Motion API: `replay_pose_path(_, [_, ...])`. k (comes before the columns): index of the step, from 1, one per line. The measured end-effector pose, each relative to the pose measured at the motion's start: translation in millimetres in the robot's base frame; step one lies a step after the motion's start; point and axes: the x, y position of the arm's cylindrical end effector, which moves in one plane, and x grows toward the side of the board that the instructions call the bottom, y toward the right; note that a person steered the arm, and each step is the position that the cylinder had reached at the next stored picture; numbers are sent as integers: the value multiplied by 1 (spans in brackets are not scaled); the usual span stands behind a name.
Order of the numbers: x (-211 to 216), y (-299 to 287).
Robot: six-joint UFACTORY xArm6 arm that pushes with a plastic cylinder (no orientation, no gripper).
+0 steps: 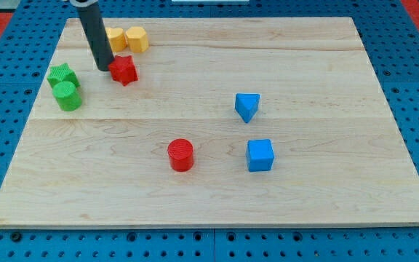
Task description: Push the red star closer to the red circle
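Wooden board (217, 182): my tip (105, 69) touches the red star (124, 70), well apart from the red circle (181, 154).

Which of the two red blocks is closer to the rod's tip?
The red star: my tip sits right at its left edge. The red circle lies far off toward the view's bottom.

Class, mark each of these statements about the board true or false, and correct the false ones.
1. My tip is at the red star's left side in the view. True.
2. The red circle touches the blue cube. False: bare board lies between them.
3. Two green blocks sit near the view's left edge. True.
4. The yellow blocks lie at the view's bottom. False: they are near the top.
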Motion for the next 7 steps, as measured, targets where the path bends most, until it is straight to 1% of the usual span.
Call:
replay_pose_path(2, [-3, 49])
replay_pose_path(3, [0, 61])
replay_pose_path(5, [-1, 117])
replay_pose_path(7, [-7, 137])
